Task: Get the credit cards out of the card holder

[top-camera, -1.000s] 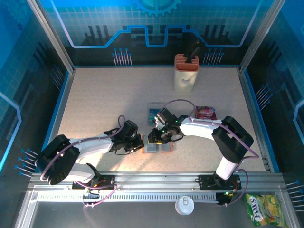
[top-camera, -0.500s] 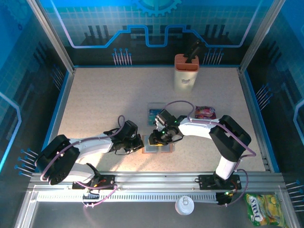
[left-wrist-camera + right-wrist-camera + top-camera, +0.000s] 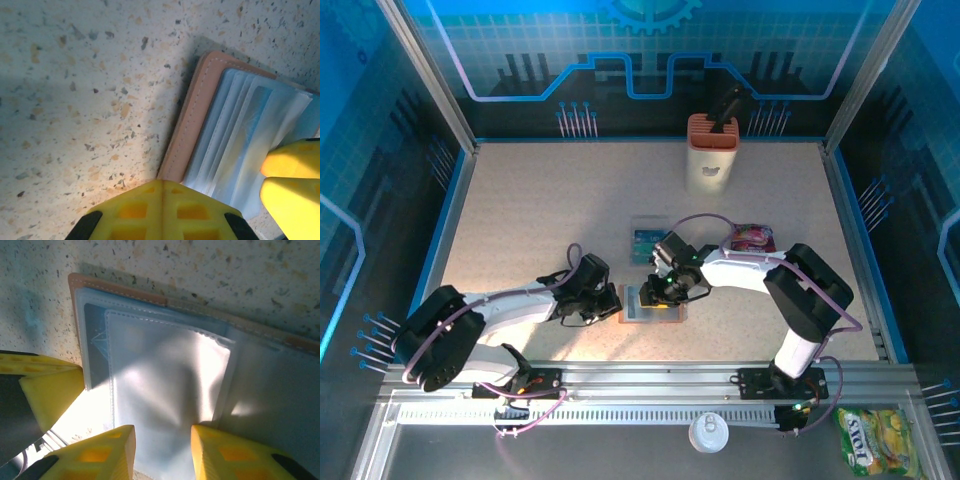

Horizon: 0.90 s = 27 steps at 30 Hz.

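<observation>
We see the flat brown leather-like card holder (image 3: 642, 305) lying open between our arms, long axis left to right, with the left gripper (image 3: 161, 195), jaws pressed together, at its left edge and the right gripper (image 3: 162, 440) hovering spread-jawed over its grey-blue pockets (image 3: 160, 375).

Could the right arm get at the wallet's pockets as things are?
Likely yes. The card holder lies open, pockets up, and the open right gripper hangs just over them with nothing between. The shut left gripper sits at the holder's edge, out of the way.
</observation>
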### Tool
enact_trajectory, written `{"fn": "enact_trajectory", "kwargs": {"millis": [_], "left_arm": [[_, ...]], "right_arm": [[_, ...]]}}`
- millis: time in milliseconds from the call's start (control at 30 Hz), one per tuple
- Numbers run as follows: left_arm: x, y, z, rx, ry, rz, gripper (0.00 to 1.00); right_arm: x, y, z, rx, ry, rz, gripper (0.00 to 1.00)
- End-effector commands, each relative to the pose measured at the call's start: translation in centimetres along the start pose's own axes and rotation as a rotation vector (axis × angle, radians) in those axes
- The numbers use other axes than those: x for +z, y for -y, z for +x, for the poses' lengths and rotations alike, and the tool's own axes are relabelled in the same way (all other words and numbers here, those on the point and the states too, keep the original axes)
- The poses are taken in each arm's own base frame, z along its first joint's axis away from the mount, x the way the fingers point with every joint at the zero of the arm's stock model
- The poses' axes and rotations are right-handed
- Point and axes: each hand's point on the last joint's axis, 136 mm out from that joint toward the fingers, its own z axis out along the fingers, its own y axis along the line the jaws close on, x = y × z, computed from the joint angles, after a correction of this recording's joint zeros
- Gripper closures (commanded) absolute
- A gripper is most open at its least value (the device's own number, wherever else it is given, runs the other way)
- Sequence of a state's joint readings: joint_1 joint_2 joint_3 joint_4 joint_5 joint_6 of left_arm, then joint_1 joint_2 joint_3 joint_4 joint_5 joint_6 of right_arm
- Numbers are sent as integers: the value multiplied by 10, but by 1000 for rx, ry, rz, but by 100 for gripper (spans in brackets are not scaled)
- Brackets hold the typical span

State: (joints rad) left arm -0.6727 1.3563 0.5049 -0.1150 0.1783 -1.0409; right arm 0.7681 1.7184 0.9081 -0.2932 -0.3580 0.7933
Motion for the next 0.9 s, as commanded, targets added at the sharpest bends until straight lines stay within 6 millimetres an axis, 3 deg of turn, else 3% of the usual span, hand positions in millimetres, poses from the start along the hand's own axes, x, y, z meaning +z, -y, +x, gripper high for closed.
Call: {"fn": "enact_trajectory", "kwargs": {"millis": [0,267,867], "left_arm": [[-12,15,-5,15,24,16,98],[-16,45,-8,31,22,134,87],[4,60,-4,30,-42,164,80]], "right_arm": [[-4,3,0,13,4,-18,64],[-1,9,2,36,2,-43,65],[-4,10,2,51,11,-82,65]]}}
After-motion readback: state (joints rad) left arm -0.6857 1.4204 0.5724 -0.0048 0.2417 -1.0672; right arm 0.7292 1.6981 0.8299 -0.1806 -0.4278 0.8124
